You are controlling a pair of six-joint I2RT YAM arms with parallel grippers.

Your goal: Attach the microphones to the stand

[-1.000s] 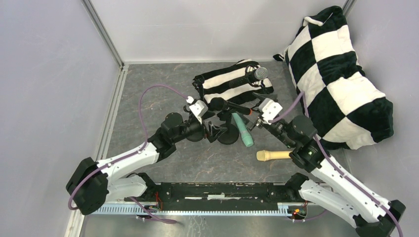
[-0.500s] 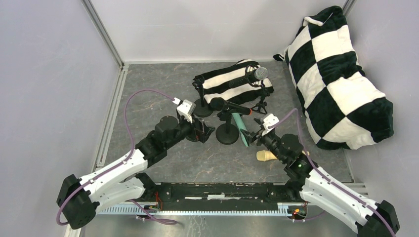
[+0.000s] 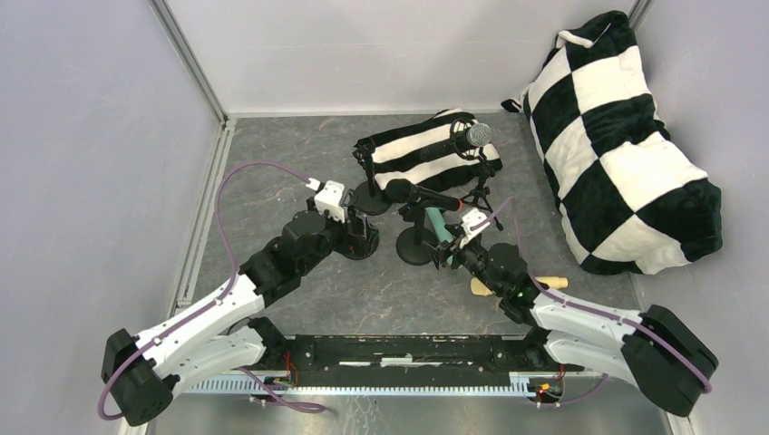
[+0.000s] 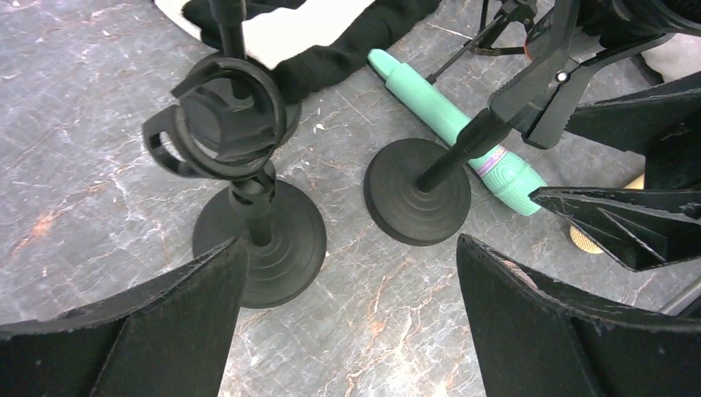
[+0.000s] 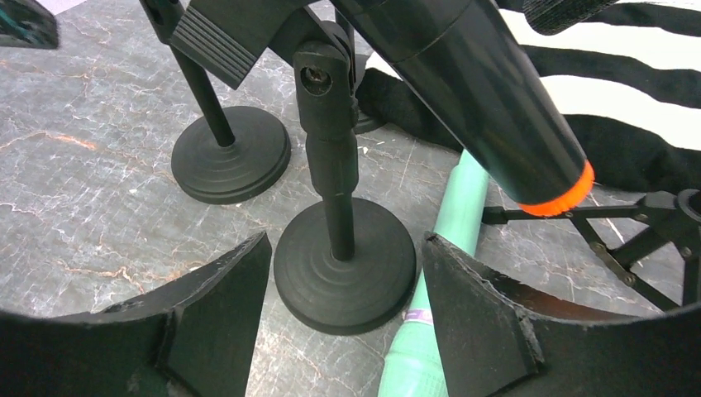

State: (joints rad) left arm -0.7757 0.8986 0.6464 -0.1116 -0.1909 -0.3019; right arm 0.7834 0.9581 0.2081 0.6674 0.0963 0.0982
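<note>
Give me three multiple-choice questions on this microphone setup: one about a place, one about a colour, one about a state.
1. Where is the mint green microphone?
A) flat on the table beside a round base
B) clipped in a holder
C) upright on its own end

2. What colour is the ring on the black microphone?
A) blue
B) orange
C) white

3. What state is the ring-shaped clip on the left stand in?
A) holding a microphone
B) snapped off
C) empty

Answers:
1 A, it lies flat on the grey surface next to the base.
2 B, the band at its end shows bright orange in the right wrist view.
3 C, nothing sits in the clip in the left wrist view.
</note>
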